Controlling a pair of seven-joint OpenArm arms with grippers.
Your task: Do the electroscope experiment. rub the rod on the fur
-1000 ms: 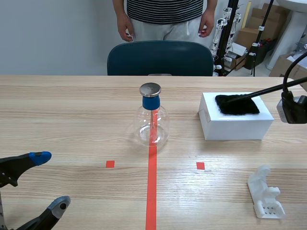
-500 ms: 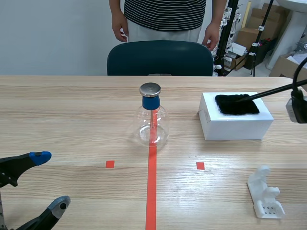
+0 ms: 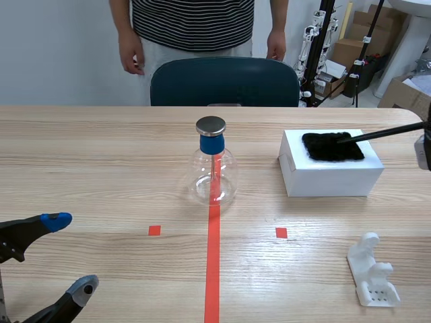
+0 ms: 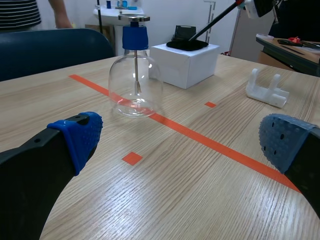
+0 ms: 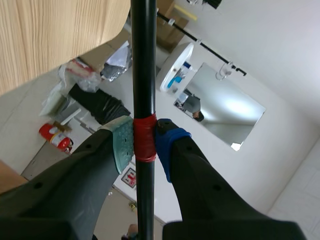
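Note:
A thin black rod (image 3: 384,132) slants in from the right edge, and its tip rests on the black fur (image 3: 332,146) that lies on top of a white box (image 3: 330,173). The right gripper (image 5: 144,139) is shut on the rod (image 5: 143,75) at a band of red tape; in the scene view only a bit of that arm shows at the right edge. The glass flask electroscope (image 3: 213,168), with blue neck and metal cap, stands at mid-table. My left gripper (image 3: 60,254) hangs open near the front left corner, nothing between its fingers; the flask (image 4: 135,75) is ahead of it.
A white plastic stand (image 3: 372,272) lies at the front right. A dark blue chair (image 3: 224,81) is pushed in at the far edge, and a person in a striped shirt (image 3: 195,23) stands behind it. Boxes and equipment stand at the back right.
The rod and right arm have drawn back to the right across the fur, the arm now almost out of view. The person has stepped to the left. The left arm has not moved.

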